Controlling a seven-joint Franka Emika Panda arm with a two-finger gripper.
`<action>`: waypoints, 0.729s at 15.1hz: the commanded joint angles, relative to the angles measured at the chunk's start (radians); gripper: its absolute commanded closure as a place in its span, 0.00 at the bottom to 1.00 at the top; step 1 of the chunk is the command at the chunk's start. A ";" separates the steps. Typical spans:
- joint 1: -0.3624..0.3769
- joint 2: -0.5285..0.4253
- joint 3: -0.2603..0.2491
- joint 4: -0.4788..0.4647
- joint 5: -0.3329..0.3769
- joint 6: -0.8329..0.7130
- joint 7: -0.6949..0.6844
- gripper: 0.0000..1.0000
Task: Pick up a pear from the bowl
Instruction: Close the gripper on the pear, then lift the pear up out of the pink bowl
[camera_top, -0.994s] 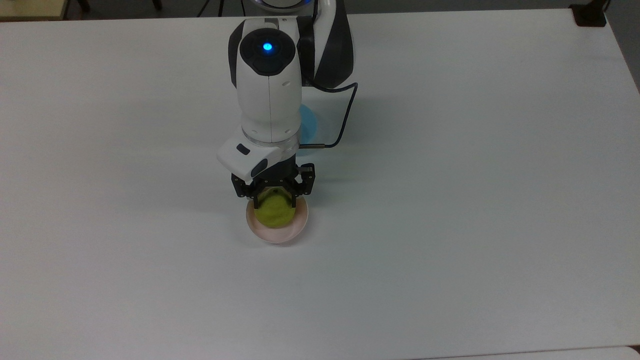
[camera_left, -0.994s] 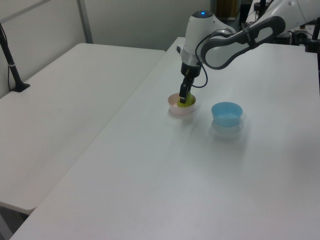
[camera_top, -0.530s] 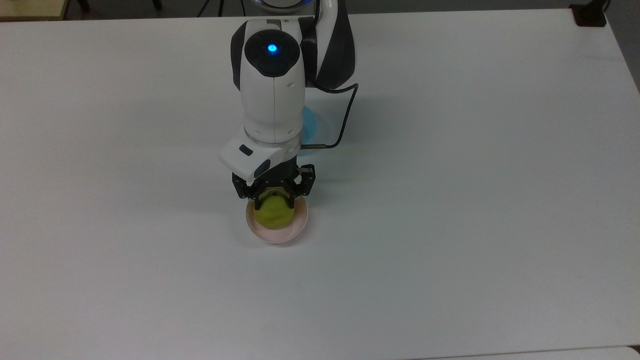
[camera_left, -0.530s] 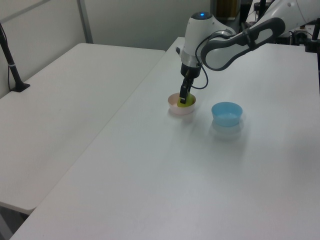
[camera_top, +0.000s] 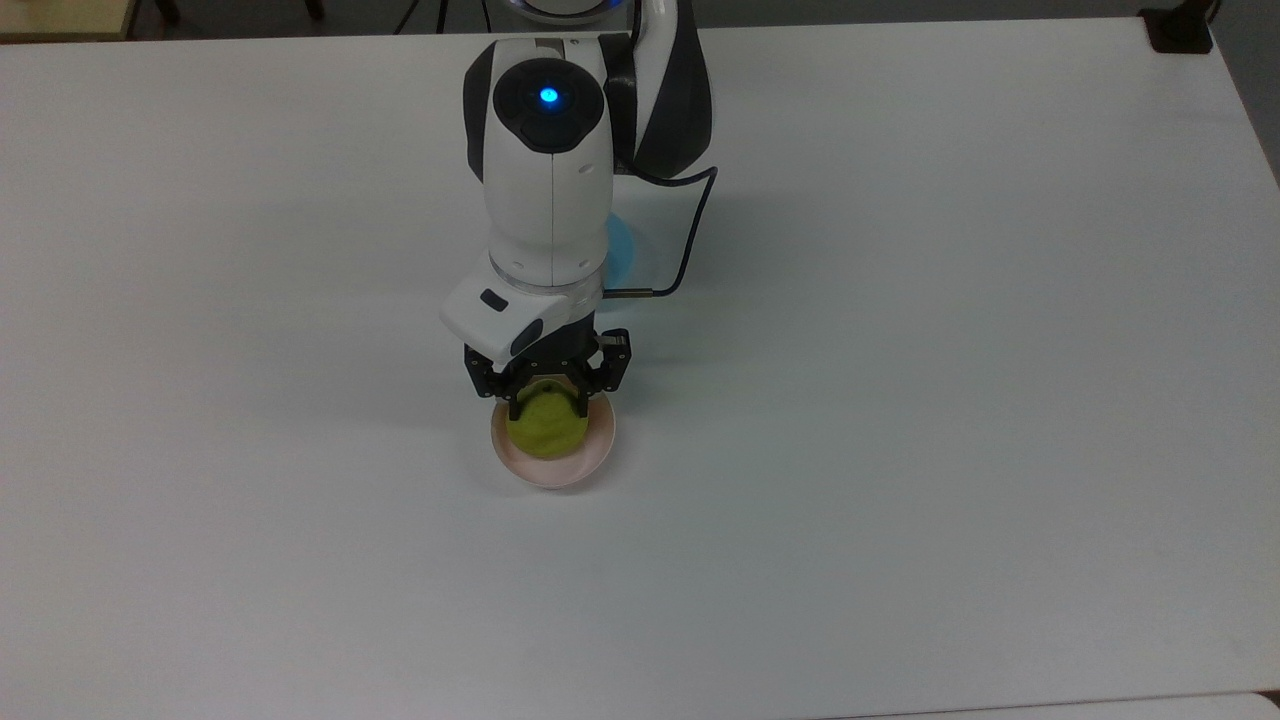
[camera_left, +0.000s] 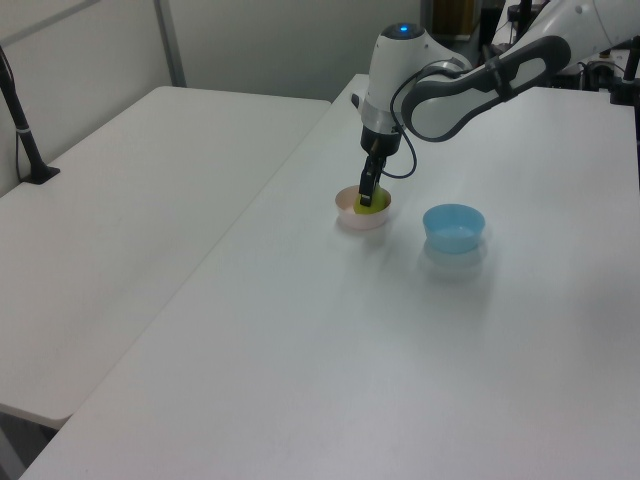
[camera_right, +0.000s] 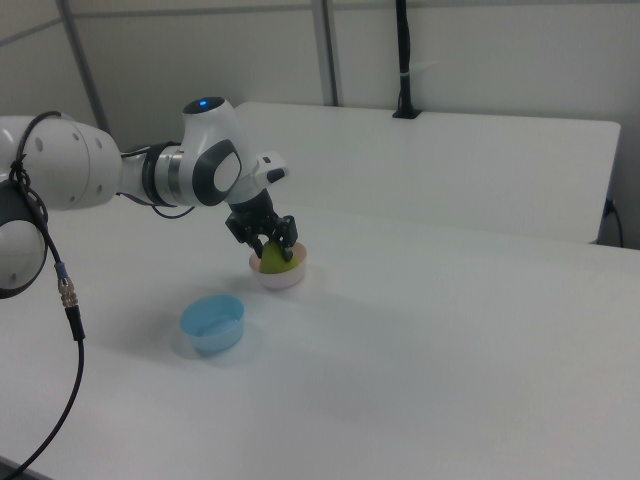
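The yellow-green pear (camera_top: 548, 432) lies in the pale pink bowl (camera_top: 601, 455) at the middle of the white table. My gripper (camera_top: 548, 405) points straight down into the bowl, its two black fingers pressed against the sides of the pear's upper end. In the left view the gripper (camera_left: 366, 199) reaches into the bowl (camera_left: 350, 220) and hides part of the pear (camera_left: 376, 207). The right view has the fingers (camera_right: 285, 236) straddling the pear (camera_right: 274, 261), which rests inside the bowl (camera_right: 281, 282).
A light blue bowl (camera_left: 453, 228) stands a short way from the pink one, largely hidden under the arm in the top view (camera_top: 622, 250). A black cable (camera_top: 690, 240) loops beside the wrist. A second white table (camera_left: 130, 200) adjoins at the left view's left.
The arm's upper housing has shifted slightly toward the top view's right. The fingers have drawn in a little on the pear, which stays in the bowl.
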 joint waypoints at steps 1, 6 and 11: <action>0.007 -0.025 -0.006 -0.005 -0.010 0.001 0.010 0.73; 0.007 -0.036 -0.006 -0.002 -0.003 -0.001 0.011 0.73; 0.006 -0.079 -0.004 0.000 0.000 -0.039 0.011 0.73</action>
